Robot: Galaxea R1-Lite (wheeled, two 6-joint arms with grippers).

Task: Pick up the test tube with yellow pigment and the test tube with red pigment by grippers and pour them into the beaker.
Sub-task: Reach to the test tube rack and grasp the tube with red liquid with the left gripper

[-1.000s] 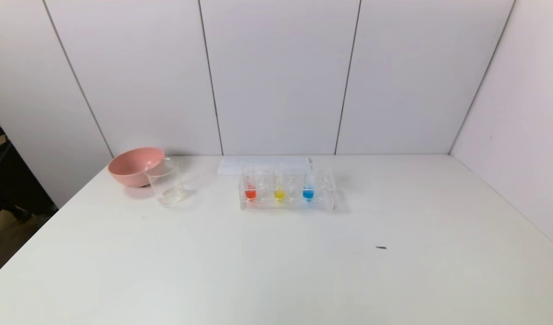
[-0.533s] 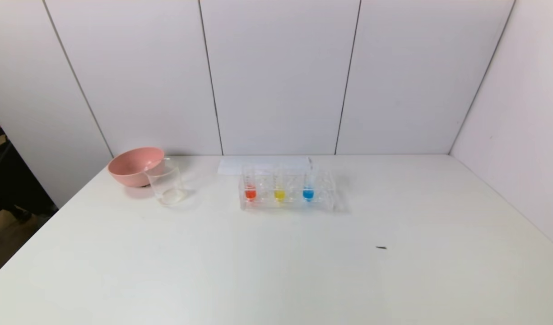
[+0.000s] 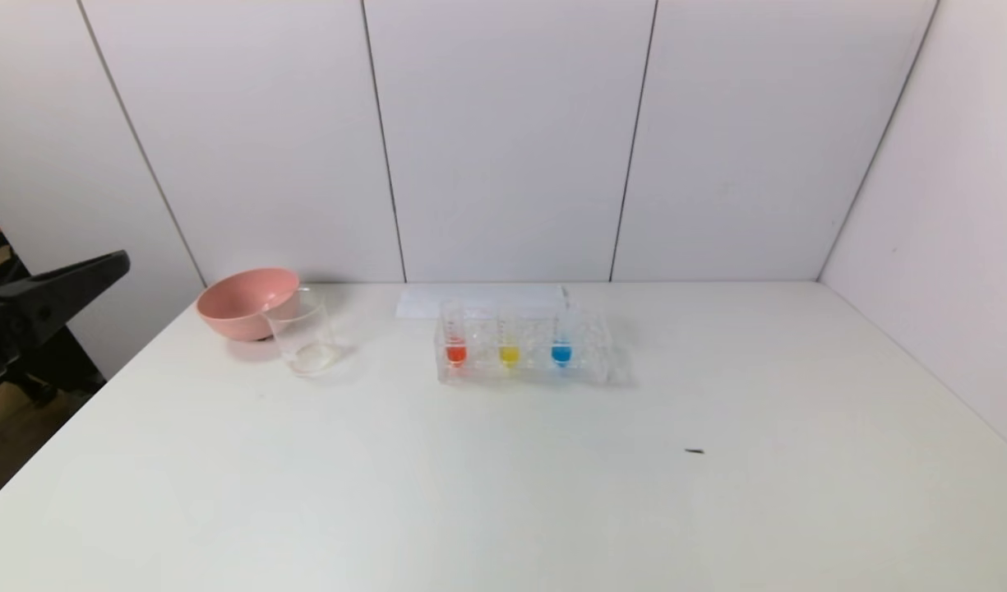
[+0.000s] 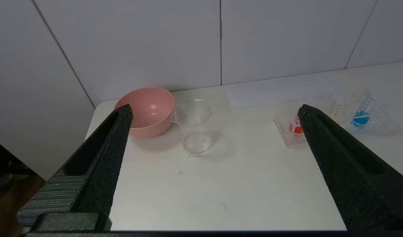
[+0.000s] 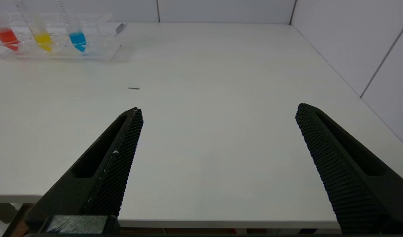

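- Standing upright in a clear plastic rack (image 3: 524, 362) at the far middle of the white table (image 3: 503, 493) were three slim clear tubes, in a row.
- Leftmost in the rack was the test tube with red pigment (image 3: 454, 341), red-orange liquid in its pointed bottom.
- Just right of it was the test tube with yellow pigment (image 3: 509, 345), in the middle of the row.
- Rightmost was a tube with blue liquid (image 3: 561, 344).
- The short clear beaker (image 3: 302, 333) with a pouring lip stood on the table to the left of the rack, well apart from it. No coloured liquid showed inside.
- A pink round bowl (image 3: 244, 301) sat just behind the beaker, at the far left of the table; from the head view their outlines overlapped, contact could not be told.
- A flat white sheet (image 3: 480, 301) lay behind the rack by the wall.
- A small dark speck (image 3: 695, 450) lay on the table, right of centre and nearer than the rack.
- The left gripper (image 4: 214, 112) hung off the left edge of the table, black fingers (image 4: 99, 154) spread wide, holding nothing, pointed toward the beaker and bowl.
- The right gripper (image 5: 217, 110) hung at the near edge of the table on the right side, its fingers (image 5: 115, 154) spread wide and empty, well apart from the rack.
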